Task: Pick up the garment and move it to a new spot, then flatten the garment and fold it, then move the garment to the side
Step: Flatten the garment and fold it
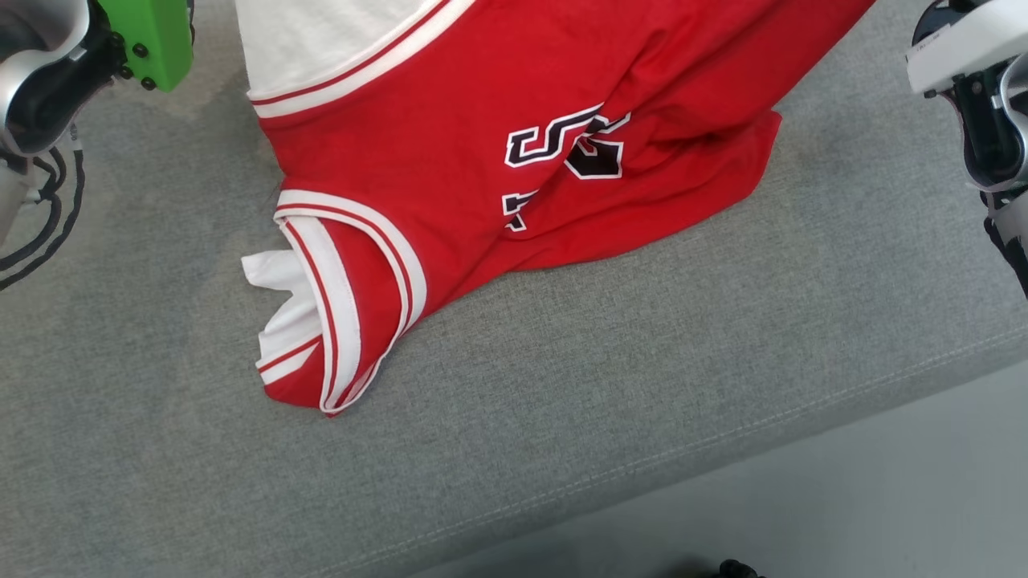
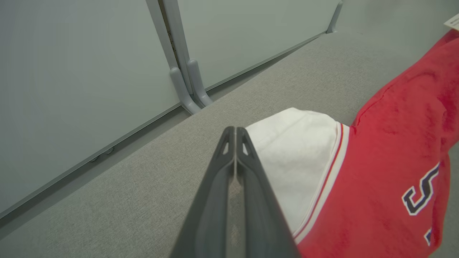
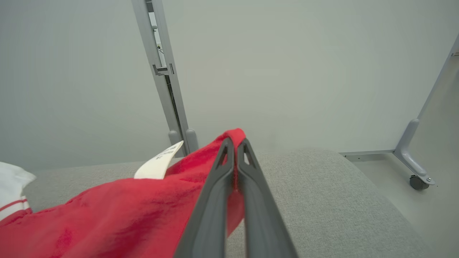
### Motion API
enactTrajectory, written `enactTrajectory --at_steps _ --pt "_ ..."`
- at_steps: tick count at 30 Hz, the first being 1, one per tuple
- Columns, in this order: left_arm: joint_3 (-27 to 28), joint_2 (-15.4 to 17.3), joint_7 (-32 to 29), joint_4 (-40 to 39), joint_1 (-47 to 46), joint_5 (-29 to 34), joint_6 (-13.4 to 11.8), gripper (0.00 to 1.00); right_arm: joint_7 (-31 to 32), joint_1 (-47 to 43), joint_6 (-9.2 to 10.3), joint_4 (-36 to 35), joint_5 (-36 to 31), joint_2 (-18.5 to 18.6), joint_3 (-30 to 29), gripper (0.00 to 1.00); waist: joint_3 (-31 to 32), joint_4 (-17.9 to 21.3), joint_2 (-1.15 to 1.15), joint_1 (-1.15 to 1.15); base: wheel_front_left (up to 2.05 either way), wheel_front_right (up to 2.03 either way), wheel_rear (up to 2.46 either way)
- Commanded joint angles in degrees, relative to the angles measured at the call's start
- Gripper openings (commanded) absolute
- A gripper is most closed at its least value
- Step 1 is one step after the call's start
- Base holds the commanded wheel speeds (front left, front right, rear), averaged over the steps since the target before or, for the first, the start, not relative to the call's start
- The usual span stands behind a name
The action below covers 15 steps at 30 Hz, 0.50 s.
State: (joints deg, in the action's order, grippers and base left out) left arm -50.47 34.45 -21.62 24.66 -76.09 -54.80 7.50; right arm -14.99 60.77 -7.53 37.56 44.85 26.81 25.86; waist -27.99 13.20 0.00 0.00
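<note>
The garment (image 1: 482, 160) is a red jersey with white, striped trim and a dark number, lying rumpled on a grey cushioned surface (image 1: 642, 385). One trimmed opening is bunched at its near left corner. In the right wrist view my right gripper (image 3: 235, 141) is shut on a red edge of the garment (image 3: 125, 208), and the cloth folds over its tips. In the left wrist view my left gripper (image 2: 235, 130) is shut, with grey surface showing through the gap. The garment's white part (image 2: 294, 157) lies just beside its right finger. Both wrists (image 1: 48, 72) (image 1: 980, 104) sit at the head view's top corners.
The cushion's front edge (image 1: 803, 417) runs diagonally, with pale floor (image 1: 883, 514) beyond it. Pale partition panels on metal feet (image 2: 186, 89) stand behind the surface, and one foot has a caster (image 3: 417, 182). A white label (image 3: 157, 161) sticks out of the garment.
</note>
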Motion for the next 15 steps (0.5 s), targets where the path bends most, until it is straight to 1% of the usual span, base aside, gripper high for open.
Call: enactTrajectory --at_steps 1,5,7,11,15 --pt "-0.44 0.82 1.64 -0.53 -0.36 -0.61 -0.04 0.00 -0.19 -2.13 0.08 -1.33 -1.13 0.81 -0.79 0.00 4.66 -2.55 0.00 0.00 0.00 0.00 0.00" --pt "-1.31 2.15 5.45 -1.75 0.48 -1.57 -0.04 0.00 -0.21 -5.20 0.08 -4.95 -2.04 2.00 -2.87 0.00 8.70 -3.55 0.00 0.00 0.00 0.00 0.00" --pt "-1.59 3.13 6.88 -2.23 0.04 -1.18 -0.06 0.00 -0.19 -6.52 0.08 -6.40 -1.46 2.16 -3.65 0.00 10.19 -3.87 0.00 0.00 0.00 0.00 0.00" --pt "-1.81 4.09 9.22 -3.50 0.15 -1.75 -0.06 0.00 0.62 -8.58 0.08 -9.47 -0.56 2.77 -4.54 0.00 13.52 -4.51 0.00 0.00 0.00 0.00 0.00" --pt "-1.89 5.81 8.95 -4.79 -0.15 -2.09 -0.08 0.00 3.00 -9.64 0.07 -13.94 0.20 3.82 -5.87 0.00 15.79 -5.26 0.00 0.00 0.00 0.00 0.00"
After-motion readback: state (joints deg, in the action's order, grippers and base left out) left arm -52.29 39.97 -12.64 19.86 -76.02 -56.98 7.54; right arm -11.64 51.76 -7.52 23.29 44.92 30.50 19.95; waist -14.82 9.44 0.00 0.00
